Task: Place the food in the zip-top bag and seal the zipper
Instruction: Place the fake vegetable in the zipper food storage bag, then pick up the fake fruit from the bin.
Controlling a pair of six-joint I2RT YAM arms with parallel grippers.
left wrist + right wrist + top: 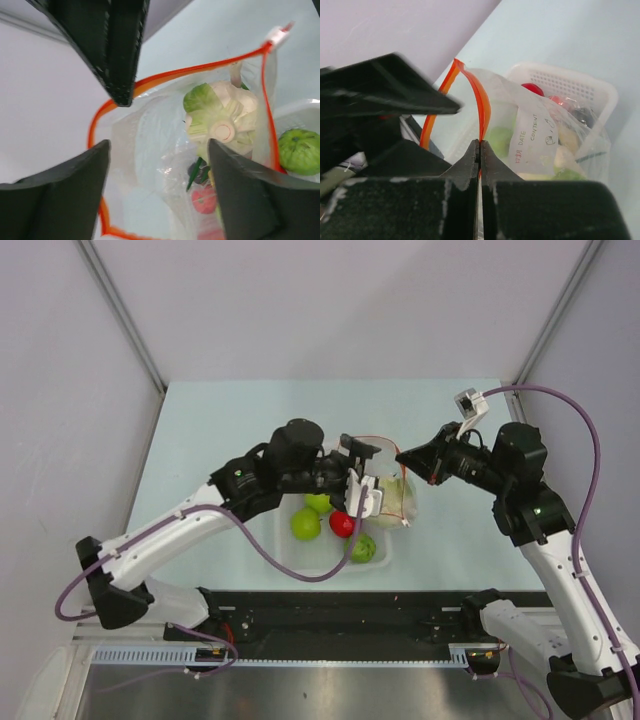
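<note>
Right wrist view, Tom: what has the right gripper got?

Its fingers are pressed together on the zipper, the red strip at the rim. That holds the mouth of the zip-top bag up.

And the left gripper?

Its fingers are spread apart above the open mouth, with nothing gripped between them. Below sits the cabbage, with a red fruit deeper down.

Where is the bag?

It's near the middle of the tabletop, against the right end of the white basket. Whether it stands inside, I cannot tell. A green fruit lies in the basket.

How will it handle?

I'd judge the film thin, limp and slick. It should sag wherever nobody holds it, and the load inside will drag it down. Take it by the strip, which looks the stiffest part. The toy food seems light and hard, and the round pieces are apt to roll, so pinch them across the middle. For sealing, grip near the white tab at the strip's end.
</note>
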